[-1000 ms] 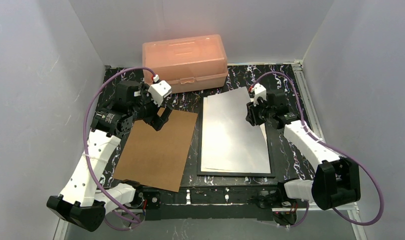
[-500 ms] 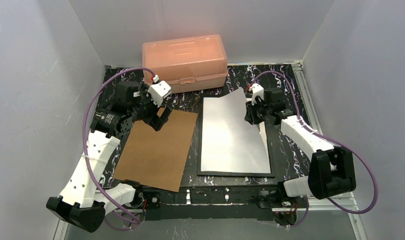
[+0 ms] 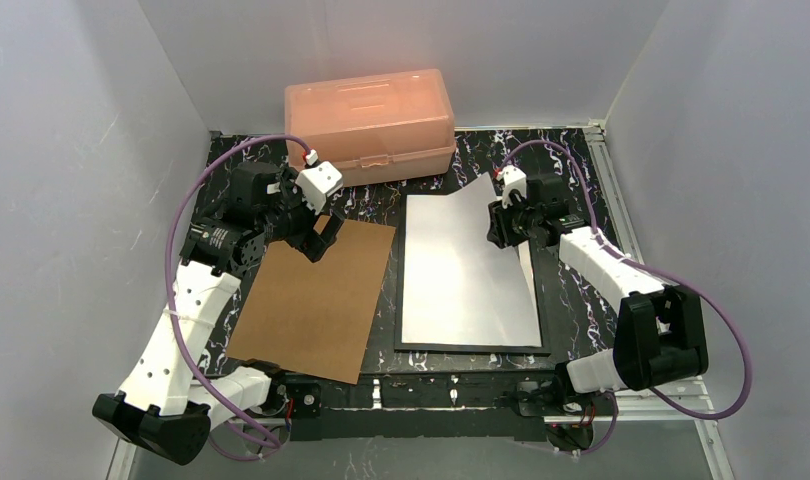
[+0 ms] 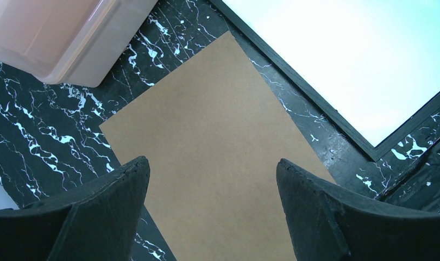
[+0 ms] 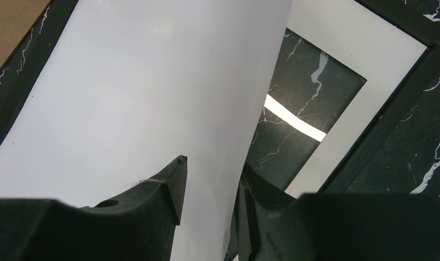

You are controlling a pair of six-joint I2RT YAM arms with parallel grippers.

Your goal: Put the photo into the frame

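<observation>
Right gripper (image 5: 212, 176): jaws partly open at the right edge of the photo (image 5: 152, 98), a smooth rectangular paper sheet, plain white back up. That edge curls up off the thin black rectangular frame (image 3: 469, 348); the rest lies over it. Left gripper (image 4: 212, 168): jaws released, wide, over the matte brown flat backing board (image 4: 218, 109). Only the right wrist view shows under the lifted edge: a white mat border (image 5: 364, 49), with black white-veined bench (image 4: 44, 125) visible through its window. The top view adds a translucent peach plastic box (image 3: 371, 120) at the rear.

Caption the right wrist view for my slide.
Right gripper holds its jaws parted at the photo, white back up, its edge raised above the black frame.
</observation>
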